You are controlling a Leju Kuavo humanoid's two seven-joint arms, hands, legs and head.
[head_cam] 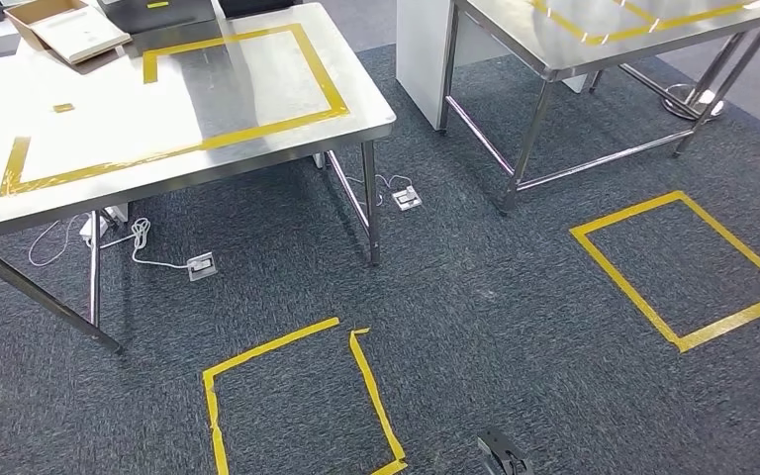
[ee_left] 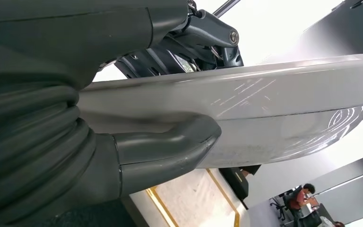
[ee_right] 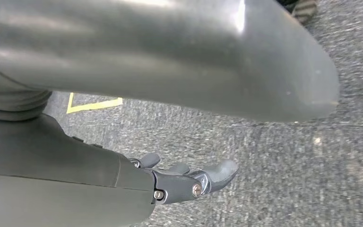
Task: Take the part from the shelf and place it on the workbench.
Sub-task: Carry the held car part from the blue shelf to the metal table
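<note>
Left wrist view: left hand (ee_left: 137,118) is gripping the white part (ee_left: 264,113), thumb under it, dark fingers (ee_left: 189,42) over. Right hand (ee_right: 184,182) is hanging loose and unclenched above carpet (ee_right: 288,161), near the yellow tape squares.

Two steel tables on dark carpet marked with yellow tape

A speckled grey carpet (head_cam: 475,297) carries two yellow tape squares (head_cam: 297,401) (head_cam: 685,269). The left steel table (head_cam: 257,94) has a taped rectangle on top, with an open cardboard box (head_cam: 64,27) at its far edge. White cables (head_cam: 139,242) lie beneath it. A second steel table (head_cam: 594,45) stands to the right.
</note>
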